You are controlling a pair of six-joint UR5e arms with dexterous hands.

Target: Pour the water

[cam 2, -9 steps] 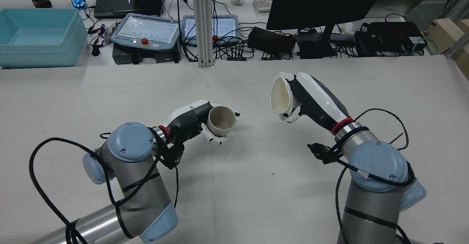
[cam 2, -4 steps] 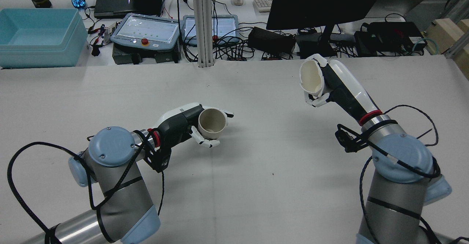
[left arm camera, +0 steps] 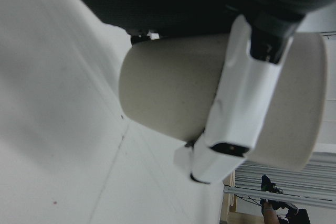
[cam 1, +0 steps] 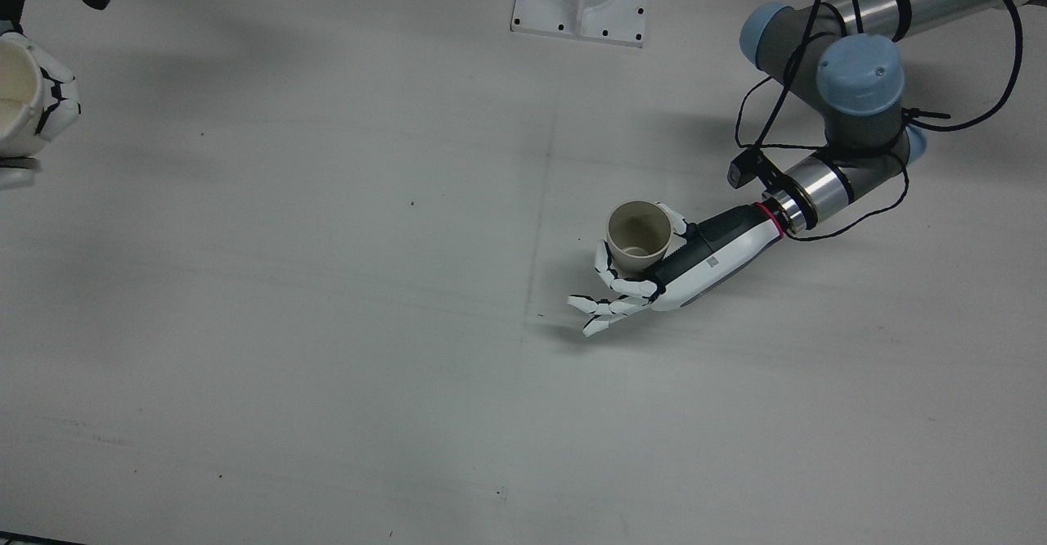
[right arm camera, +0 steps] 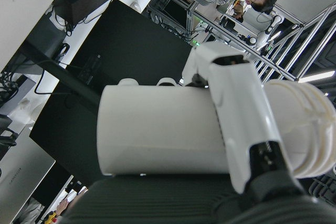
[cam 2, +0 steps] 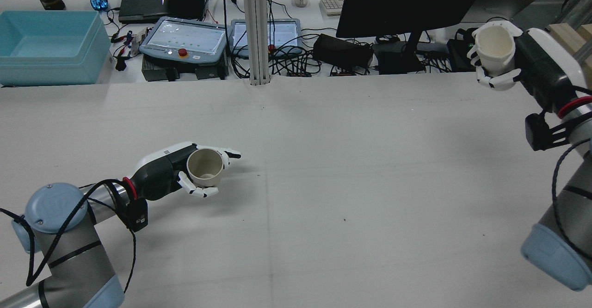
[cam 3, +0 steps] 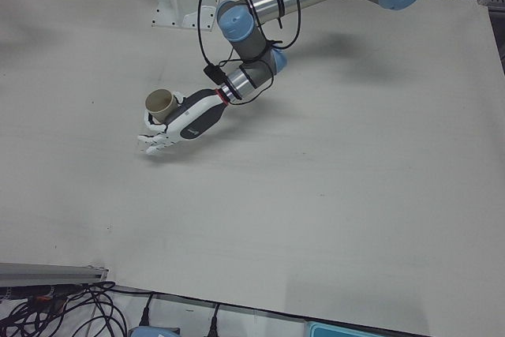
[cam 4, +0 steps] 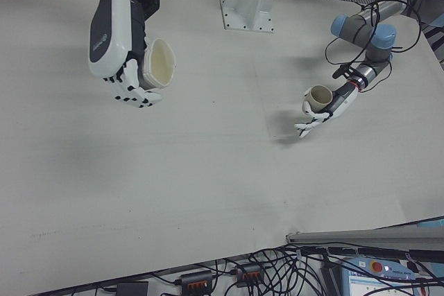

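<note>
Front view: left hand [cam 1: 654, 271] wraps beige cup [cam 1: 639, 236] low over mid-table [cam 1: 327, 324], wide bare room around.
Rear view: right hand [cam 2: 502, 65] clasps white cup [cam 2: 495, 44], raised at the table's far right edge.
Right-front view: left cup upright, right cup tilted, well apart.

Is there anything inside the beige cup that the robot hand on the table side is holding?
The beige cup in the left robot hand looks empty: its pale bottom shows with only a faint ring. Clear water cannot be ruled out. The fingers cover part of its outer wall.
</note>
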